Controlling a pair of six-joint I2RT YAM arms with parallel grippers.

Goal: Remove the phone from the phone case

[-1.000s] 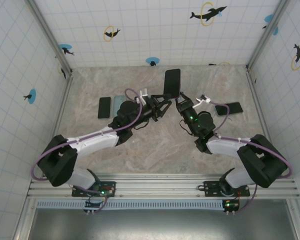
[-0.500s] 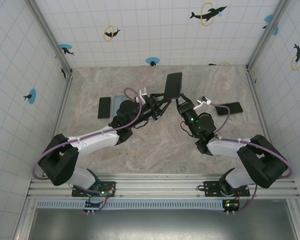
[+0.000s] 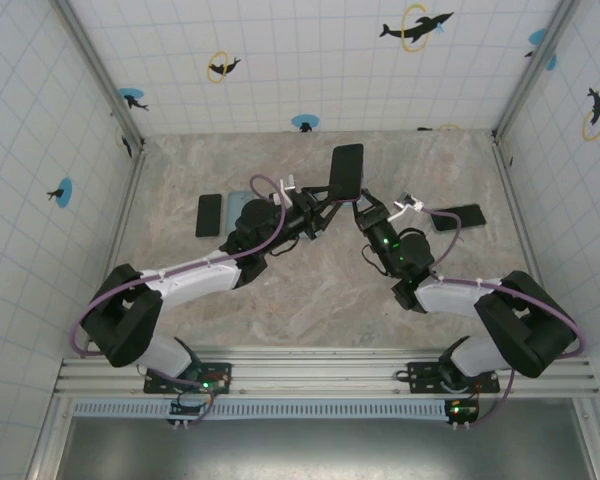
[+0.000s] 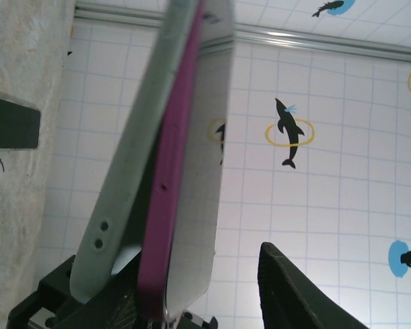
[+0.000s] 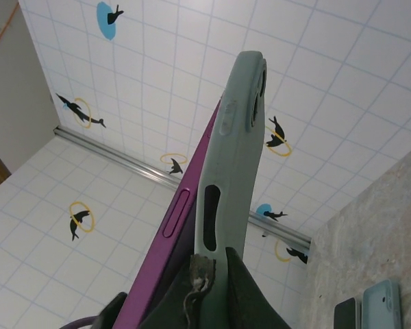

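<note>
Just left of the tabletop's middle, the left claw stands spread, one finger clear of the glass. Above the middle, the purple phone hangs in its grey case, tilted further and slightly lower than a second ago. The case seems to gape at its lower end, so peeling has likely begun. Just right of the middle, the right claw stays pinched on the case's lower end.

No lettering, number or brand reads on the phone or phone case in the right gripper; the wall's dolphin emblems are wordless.
</note>
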